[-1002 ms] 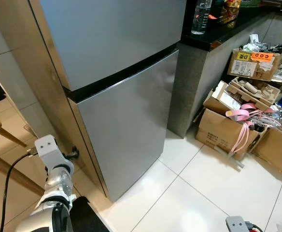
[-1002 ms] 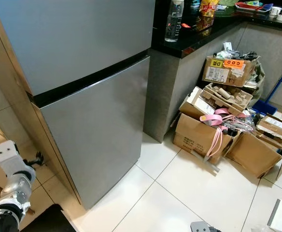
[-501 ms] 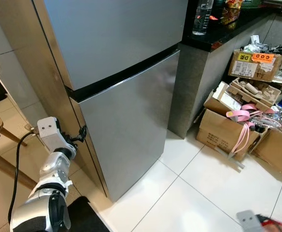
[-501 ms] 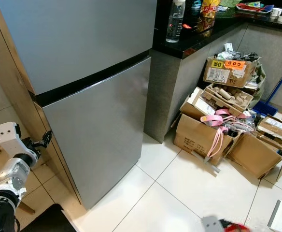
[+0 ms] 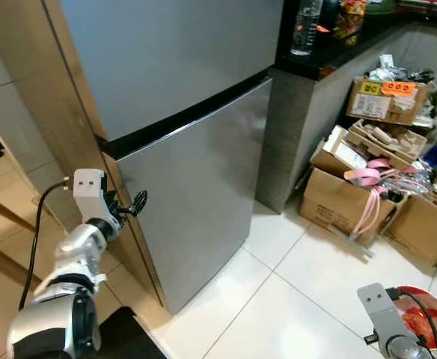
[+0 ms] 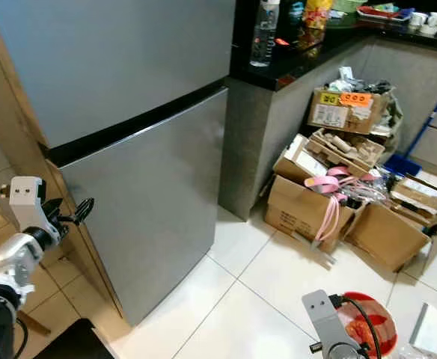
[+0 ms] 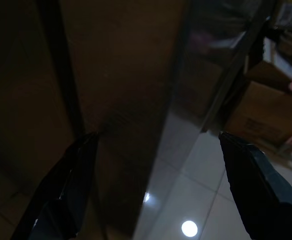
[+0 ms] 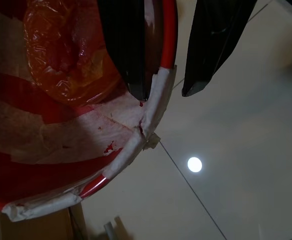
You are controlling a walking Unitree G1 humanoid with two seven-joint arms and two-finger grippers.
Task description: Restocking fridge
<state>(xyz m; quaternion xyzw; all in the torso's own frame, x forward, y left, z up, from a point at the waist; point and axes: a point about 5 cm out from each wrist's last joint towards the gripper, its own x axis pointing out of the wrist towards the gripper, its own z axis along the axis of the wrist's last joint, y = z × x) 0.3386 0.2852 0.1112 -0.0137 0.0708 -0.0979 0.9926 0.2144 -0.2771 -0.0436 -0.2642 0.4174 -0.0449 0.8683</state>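
Note:
The silver two-door fridge (image 5: 196, 187) stands shut, with a black gap between its upper and lower doors. My left gripper (image 5: 138, 203) is open at the left edge of the lower door, just below that gap. In the left wrist view its fingers (image 7: 71, 180) spread wide on either side of the door's edge. At the bottom right my right gripper (image 8: 165, 94) is shut on the rim of a red bowl (image 5: 426, 321), one finger inside and one outside. The bowl (image 8: 61, 100) holds red food under film and has pale tape along its rim.
A wooden panel (image 5: 61, 97) flanks the fridge on the left. A black counter (image 5: 331, 60) with a water bottle (image 5: 304, 26) adjoins it on the right. Several open cardboard boxes (image 5: 346, 202) crowd the floor beyond. White tiles (image 5: 278, 299) lie in front, and a dark mat (image 5: 129, 336) is at my feet.
My left gripper has risen and moved right, up to the lower door's left edge. My right arm has come up into view, holding the red bowl.

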